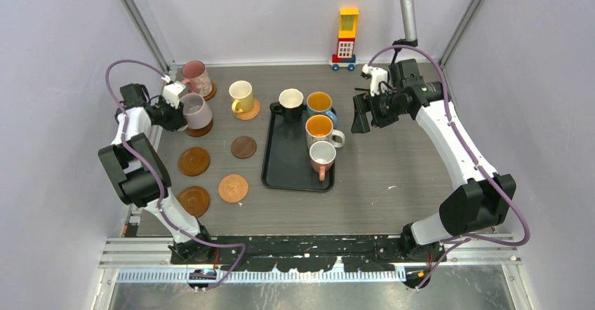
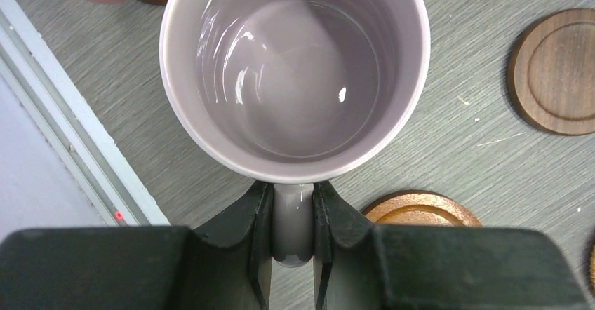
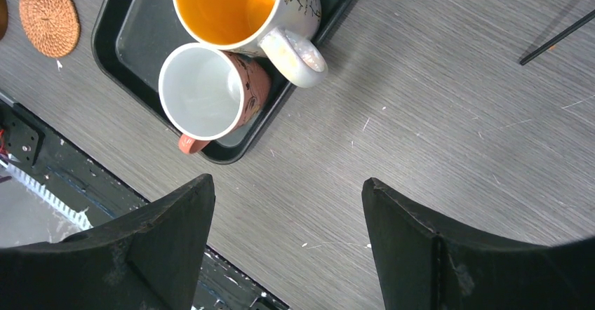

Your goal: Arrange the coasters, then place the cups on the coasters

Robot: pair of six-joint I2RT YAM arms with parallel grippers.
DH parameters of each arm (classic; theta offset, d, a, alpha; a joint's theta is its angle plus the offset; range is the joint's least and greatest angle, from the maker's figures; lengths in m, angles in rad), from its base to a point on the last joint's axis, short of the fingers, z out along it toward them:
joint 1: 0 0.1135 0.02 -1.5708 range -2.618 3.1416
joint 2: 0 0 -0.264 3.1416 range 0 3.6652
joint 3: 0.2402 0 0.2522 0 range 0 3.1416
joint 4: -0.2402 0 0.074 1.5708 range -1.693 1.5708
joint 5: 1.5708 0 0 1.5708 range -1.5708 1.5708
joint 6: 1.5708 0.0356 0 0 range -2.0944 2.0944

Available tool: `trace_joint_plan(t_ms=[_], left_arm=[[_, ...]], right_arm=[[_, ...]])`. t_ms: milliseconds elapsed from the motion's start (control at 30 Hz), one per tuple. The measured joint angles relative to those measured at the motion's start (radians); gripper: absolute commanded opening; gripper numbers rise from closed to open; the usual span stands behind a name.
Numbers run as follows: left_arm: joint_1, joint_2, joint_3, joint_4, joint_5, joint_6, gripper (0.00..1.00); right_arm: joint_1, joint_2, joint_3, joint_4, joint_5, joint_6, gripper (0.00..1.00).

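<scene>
Coasters lie nearest, on the left of the table [image 1: 393, 177]. Four are bare: a ringed brown coaster [image 1: 193, 199], a woven orange coaster [image 1: 233, 188], and behind these a second brown coaster [image 1: 194, 160] and a dark coaster [image 1: 243, 146].

Just right of them the black tray [image 1: 284, 159] holds four upright cups. The salmon cup [image 1: 322, 156] is at its near right corner, with the white-patterned cup [image 1: 319, 129], orange inside, behind it. The black cup [image 1: 290, 103] and the blue cup [image 1: 320, 102], also orange inside, are at the far end.

The right claw [image 1: 361, 113] hangs over bare table beside the tray, jaws spread wide and empty.

On the left, the left claw [image 2: 292, 198] is pinched tight on the handle of the lilac cup [image 2: 295, 71] — upright, empty, over a half-hidden coaster [image 1: 200, 131]; whether it rests there I cannot tell.

Farther back, the pale yellow cup [image 1: 241, 96] stands on a tan coaster [image 1: 252, 111] and the pink cup [image 1: 197, 78] on a back coaster [image 1: 210, 94]. A toy block tower [image 1: 345, 40] stands at the far edge.
</scene>
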Motion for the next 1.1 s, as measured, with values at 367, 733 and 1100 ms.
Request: trace_joint_plan(t_ms=[367, 733, 1100], left_arm=[[0.005, 0.058, 0.005, 0.003, 0.016, 0.092, 0.0], [0.012, 0.117, 0.021, 0.043, 0.008, 0.098, 0.0], [0.029, 0.119, 0.029, 0.049, -0.006, 0.129, 0.0]], right_arm=[[0.0, 0.001, 0.0, -0.013, 0.001, 0.0, 0.81], [0.0, 0.021, 0.017, -0.02, 0.0, 0.0, 0.81], [0.0, 0.021, 0.017, -0.021, 0.0, 0.001, 0.81]])
